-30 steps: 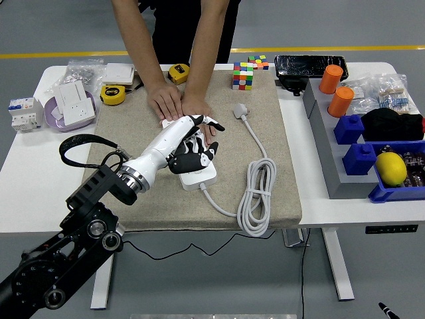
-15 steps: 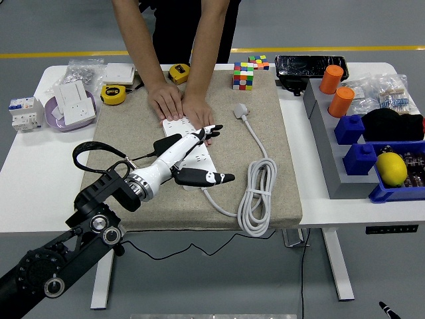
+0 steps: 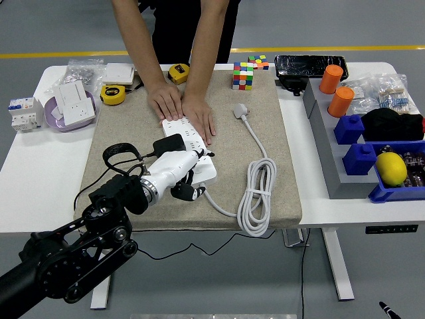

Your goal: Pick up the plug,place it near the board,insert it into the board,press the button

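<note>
Bright, even overhead light, soft faint shadows, sharp focus, no glare.

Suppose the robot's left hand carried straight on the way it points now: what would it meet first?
Probably the white power strip; the left hand points up-right over its near end. Height is unclear.

A white power strip (image 3: 192,149) is lying on a beige mat (image 3: 133,126) over the white surface (image 3: 40,173). The white-and-black hand (image 3: 178,174) is showing beside a grey plug (image 3: 240,110), a multicoloured cube (image 3: 242,76), orange cylinders (image 3: 331,78), blue bins (image 3: 398,193) and a yellow lemon (image 3: 390,167).
</note>
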`<control>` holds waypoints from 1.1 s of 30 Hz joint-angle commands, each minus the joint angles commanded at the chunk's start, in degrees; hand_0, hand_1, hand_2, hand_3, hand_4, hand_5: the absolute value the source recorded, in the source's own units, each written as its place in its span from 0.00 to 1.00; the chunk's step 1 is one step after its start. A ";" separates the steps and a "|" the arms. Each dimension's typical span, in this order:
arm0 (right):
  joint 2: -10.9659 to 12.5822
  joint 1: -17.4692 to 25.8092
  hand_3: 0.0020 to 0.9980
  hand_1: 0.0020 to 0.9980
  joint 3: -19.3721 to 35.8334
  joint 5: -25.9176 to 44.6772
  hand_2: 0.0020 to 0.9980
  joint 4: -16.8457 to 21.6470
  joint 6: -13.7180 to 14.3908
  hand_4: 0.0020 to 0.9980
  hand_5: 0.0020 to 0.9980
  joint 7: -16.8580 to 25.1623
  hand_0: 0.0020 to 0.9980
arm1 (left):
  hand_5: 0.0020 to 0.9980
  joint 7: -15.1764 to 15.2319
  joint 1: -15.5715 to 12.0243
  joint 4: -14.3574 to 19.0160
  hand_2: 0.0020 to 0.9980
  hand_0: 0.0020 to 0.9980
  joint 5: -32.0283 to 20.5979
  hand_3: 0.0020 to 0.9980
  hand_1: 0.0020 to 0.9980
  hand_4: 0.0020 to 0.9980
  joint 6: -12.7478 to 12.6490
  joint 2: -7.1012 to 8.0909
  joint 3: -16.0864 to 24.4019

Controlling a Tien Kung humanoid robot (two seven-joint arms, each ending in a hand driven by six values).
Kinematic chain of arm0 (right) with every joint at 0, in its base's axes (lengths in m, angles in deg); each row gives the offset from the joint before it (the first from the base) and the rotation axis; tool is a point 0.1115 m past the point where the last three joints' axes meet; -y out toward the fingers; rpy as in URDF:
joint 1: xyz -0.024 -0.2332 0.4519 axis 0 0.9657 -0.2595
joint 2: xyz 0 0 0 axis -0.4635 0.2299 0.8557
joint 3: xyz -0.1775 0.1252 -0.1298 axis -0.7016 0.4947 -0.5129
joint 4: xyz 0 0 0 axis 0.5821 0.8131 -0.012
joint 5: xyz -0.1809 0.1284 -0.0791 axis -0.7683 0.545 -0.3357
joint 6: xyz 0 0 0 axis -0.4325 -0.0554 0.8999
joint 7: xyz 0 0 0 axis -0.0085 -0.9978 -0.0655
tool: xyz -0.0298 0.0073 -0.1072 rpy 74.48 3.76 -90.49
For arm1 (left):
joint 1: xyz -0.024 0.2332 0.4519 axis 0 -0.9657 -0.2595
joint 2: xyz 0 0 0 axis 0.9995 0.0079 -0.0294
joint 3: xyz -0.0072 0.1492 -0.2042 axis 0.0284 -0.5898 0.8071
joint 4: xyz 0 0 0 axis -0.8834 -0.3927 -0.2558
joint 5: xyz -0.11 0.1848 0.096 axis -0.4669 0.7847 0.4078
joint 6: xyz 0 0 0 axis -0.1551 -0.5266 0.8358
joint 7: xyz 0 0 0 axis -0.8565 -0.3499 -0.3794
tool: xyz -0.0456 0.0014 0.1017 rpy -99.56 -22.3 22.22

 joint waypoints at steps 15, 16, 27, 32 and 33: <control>0.12 0.07 0.77 0.74 0.09 -0.20 0.74 0.00 -0.02 1.00 0.94 0.02 0.82 | 0.00 -2.58 -0.12 -0.41 0.14 0.15 2.65 0.82 0.02 0.60 3.22 0.49 0.02; 0.11 0.09 0.77 0.74 0.12 -0.25 0.74 0.00 -0.03 1.00 0.94 0.00 0.82 | 0.00 -2.68 -0.15 -0.29 0.14 0.15 2.76 0.82 0.02 0.60 3.30 0.53 0.11; 0.11 0.17 0.77 0.74 0.06 -0.27 0.74 0.00 -0.06 1.00 0.94 0.03 0.82 | 0.00 -3.57 -1.04 -0.21 0.14 0.15 2.28 0.79 0.02 0.61 4.84 1.35 0.23; 0.14 0.06 0.77 0.74 -0.11 -0.14 0.74 0.00 -0.06 1.00 0.94 0.05 0.82 | 0.00 -3.15 -1.20 -1.57 0.14 0.15 2.43 0.79 0.02 0.61 4.51 0.79 0.18; 0.15 0.03 0.77 0.74 -0.18 -0.10 0.74 0.00 -0.06 1.00 0.94 0.06 0.82 | 0.00 -3.11 -1.24 -1.77 0.14 0.15 2.40 0.79 0.02 0.62 4.55 0.76 0.12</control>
